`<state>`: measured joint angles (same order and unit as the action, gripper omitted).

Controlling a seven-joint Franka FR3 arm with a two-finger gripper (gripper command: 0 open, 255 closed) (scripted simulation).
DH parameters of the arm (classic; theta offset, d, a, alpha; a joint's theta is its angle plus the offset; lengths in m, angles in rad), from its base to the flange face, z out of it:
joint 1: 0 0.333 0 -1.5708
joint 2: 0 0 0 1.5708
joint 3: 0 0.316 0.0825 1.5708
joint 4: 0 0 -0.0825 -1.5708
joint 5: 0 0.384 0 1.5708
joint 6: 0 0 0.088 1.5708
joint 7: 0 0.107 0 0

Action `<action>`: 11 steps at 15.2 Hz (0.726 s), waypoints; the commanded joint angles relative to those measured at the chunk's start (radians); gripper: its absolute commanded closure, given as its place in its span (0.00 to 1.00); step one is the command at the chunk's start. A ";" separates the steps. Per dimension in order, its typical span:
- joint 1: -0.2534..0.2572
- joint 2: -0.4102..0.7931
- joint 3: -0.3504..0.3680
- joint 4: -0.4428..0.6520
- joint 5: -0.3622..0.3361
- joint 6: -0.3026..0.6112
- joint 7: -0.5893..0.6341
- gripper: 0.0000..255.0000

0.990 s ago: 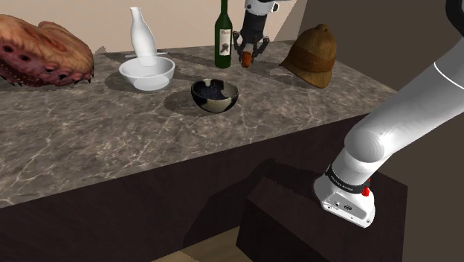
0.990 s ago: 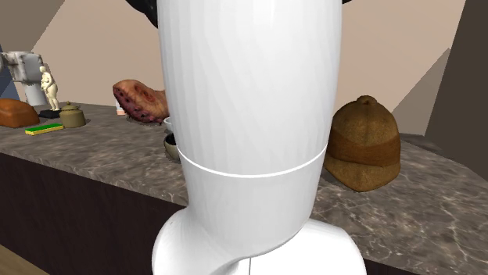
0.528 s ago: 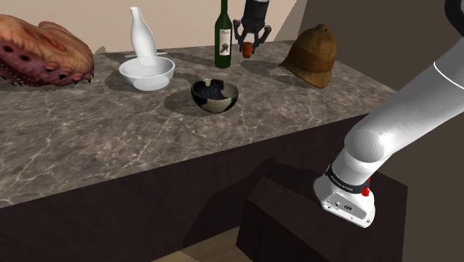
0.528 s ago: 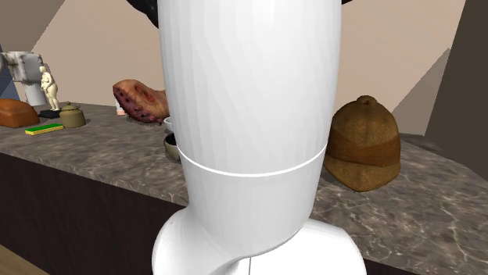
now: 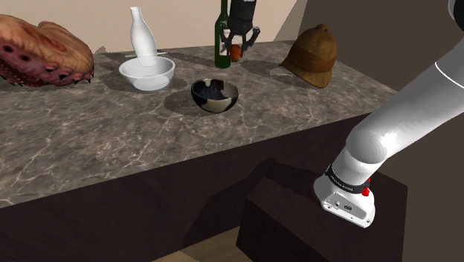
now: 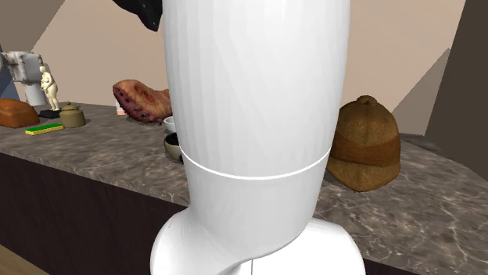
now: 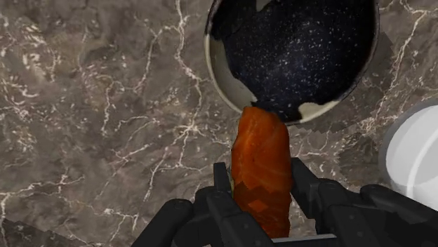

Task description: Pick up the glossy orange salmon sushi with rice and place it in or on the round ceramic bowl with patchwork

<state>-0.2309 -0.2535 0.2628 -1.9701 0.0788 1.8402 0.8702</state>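
My black gripper (image 5: 236,49) hangs high over the counter, shut on the orange salmon sushi (image 5: 235,52). In the wrist view the sushi (image 7: 261,140) is clasped between both fingers (image 7: 314,195), and its tip overlaps the near rim of the round bowl (image 7: 295,52) far below. That bowl has a dark speckled inside with cream patches. In the shoulder view the patchwork bowl (image 5: 214,95) stands on the marble counter, below the gripper and nearer the front. In the second exterior view a sliver of the bowl (image 6: 170,145) shows beside the white arm.
A white bowl (image 5: 147,73) and white bottle (image 5: 141,36) stand toward the shoulder view's left of the patchwork bowl. A green wine bottle (image 5: 222,37) is close behind the gripper. A brown hat (image 5: 314,56) sits at the right, a reddish lumpy object (image 5: 41,52) at far left.
The gripper, with the sushi in it, has risen and drifted toward the shoulder view's left, now overlapping the wine bottle. Nothing on the counter has moved.
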 commanded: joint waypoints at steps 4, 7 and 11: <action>0.045 0.021 0.085 0.029 -0.002 -0.003 0.132 1.00; 0.069 0.047 0.134 0.059 -0.010 -0.005 0.208 1.00; 0.071 0.044 0.136 0.003 -0.008 0.049 0.207 1.00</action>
<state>-0.1609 -0.2070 0.3972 -1.9529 0.0696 1.8766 1.0758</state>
